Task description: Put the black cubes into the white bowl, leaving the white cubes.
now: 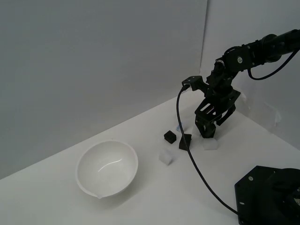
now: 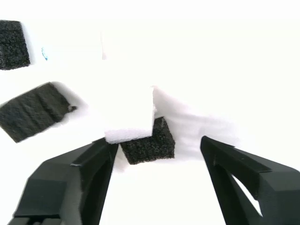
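Down low over the desk point(image 1: 140, 201), the arm's pincer point(image 2: 157, 157) hangs with its two fingers spread wide and nothing held, a black cube point(image 2: 149, 143) lying in the gap between them. That cube sits nearer one fingertip point(image 2: 105, 152) than the other and is wedged against a white cube point(image 2: 126, 110), which overlaps its far edge and nearly touches the same fingertip; closing as things stand would likely catch the white block along with the black one. Two more black cubes point(image 1: 169, 137) point(image 1: 185, 141) lie just beside the pincer on the side toward the white bowl point(image 1: 107, 167), with another white cube point(image 1: 165, 157) between them and the bowl. The bowl stands well apart from the pincer, toward the exterior view's left, and appears to hold no cubes yet.
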Tool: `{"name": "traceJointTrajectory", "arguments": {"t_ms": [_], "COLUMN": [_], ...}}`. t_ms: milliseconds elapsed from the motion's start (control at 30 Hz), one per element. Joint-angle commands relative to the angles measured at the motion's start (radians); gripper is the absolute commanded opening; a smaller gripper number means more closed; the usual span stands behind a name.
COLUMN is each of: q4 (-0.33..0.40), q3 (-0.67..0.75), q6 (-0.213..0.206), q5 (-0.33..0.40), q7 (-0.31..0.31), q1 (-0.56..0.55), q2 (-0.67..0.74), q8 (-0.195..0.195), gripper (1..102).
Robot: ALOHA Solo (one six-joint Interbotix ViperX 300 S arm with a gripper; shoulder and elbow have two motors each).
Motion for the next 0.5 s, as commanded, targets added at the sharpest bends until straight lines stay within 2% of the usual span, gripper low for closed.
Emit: {"name": "traceJointTrajectory", "arguments": {"t_ms": [0, 100, 267, 467], "q4": [-0.009, -0.009, -0.008, -0.009], "q3": [0.026, 0.037, 0.052, 0.075], "q6": [-0.003, -0.003, -0.003, -0.003], "q5": [-0.017, -0.018, -0.015, -0.017], "q7": [0.011, 0.009, 0.011, 0.012], "q1": [0.017, 0.017, 0.017, 0.02], "q2": [0.02, 0.031, 0.044, 0.066], "q8": [0.006, 0.008, 0.006, 0.006], "gripper": [79, 53, 30, 28]}}
